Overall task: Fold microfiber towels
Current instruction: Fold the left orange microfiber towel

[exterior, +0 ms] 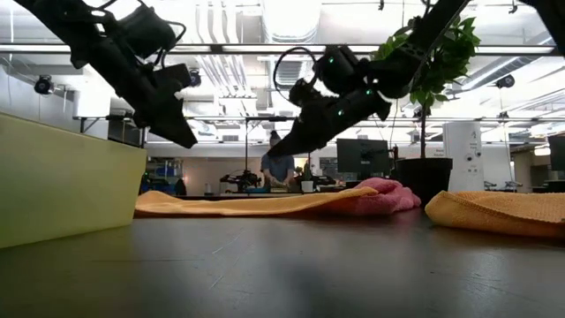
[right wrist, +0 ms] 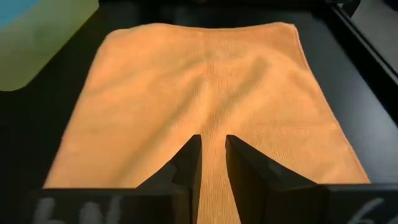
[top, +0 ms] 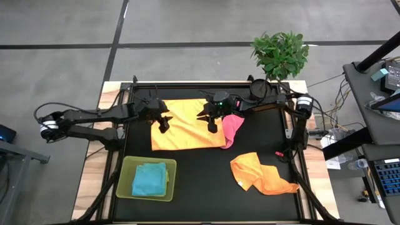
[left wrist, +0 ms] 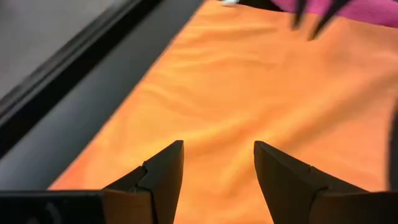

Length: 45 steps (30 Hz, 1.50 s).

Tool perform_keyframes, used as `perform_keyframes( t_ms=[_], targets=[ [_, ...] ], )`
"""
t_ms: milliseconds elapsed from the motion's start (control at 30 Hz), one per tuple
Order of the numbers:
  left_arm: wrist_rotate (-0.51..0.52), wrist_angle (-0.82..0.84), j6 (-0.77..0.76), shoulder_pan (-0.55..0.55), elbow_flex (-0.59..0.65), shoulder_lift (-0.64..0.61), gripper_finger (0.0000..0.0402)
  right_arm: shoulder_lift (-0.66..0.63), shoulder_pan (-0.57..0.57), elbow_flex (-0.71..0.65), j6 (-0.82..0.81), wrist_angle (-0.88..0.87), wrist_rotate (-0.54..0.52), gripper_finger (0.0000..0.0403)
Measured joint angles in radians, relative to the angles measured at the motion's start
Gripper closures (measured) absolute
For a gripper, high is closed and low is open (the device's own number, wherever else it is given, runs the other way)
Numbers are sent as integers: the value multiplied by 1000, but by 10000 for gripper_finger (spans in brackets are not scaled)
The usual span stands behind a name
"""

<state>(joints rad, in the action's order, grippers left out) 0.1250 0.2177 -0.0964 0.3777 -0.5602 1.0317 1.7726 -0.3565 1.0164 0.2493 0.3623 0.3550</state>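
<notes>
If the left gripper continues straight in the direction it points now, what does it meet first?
Most likely the flat yellow-orange microfiber towel spread on the black table: the open left gripper hangs just above it, pointing down at its surface. How much gap remains is unclear.

Black table (top: 262,206): yellow towel (top: 187,128) under both grippers, pink towel (top: 232,127) beside right gripper (top: 212,127), orange towel (top: 259,173) and green tray (top: 125,184) nearer front.

Even, bright light falls from ceiling lamps (exterior: 291,18) that glare white in the low view, leaving the arms as dark silhouettes, while the near tabletop (exterior: 282,274) and the left wrist's cloth (left wrist: 249,93) look soft and blurred.
</notes>
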Motion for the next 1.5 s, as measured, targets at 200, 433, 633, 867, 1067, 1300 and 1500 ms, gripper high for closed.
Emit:
perform_keyframes(
  t_ms=[200,433,633,867,1067,1300,1500],
  targets=[
    [-3,1,-4,-55,2,26,221,93,0,59,-21,14,1,339],
    [-2,-1,-55,-66,3,70,221,144,3,118,-58,-38,44,339],
    [-14,-1,-81,-67,3,111,221,150,7,153,-75,-79,46,339],
    [-20,-27,-106,-78,3,159,221,146,6,172,-135,-90,37,339],
    [-23,-69,-107,-88,3,207,221,146,5,198,-68,-245,37,339],
    [-28,-86,-104,-93,2,244,221,145,7,257,-29,-418,37,339],
    [-27,-141,-105,-93,2,274,221,144,7,272,-29,-417,36,339]
  ],
)
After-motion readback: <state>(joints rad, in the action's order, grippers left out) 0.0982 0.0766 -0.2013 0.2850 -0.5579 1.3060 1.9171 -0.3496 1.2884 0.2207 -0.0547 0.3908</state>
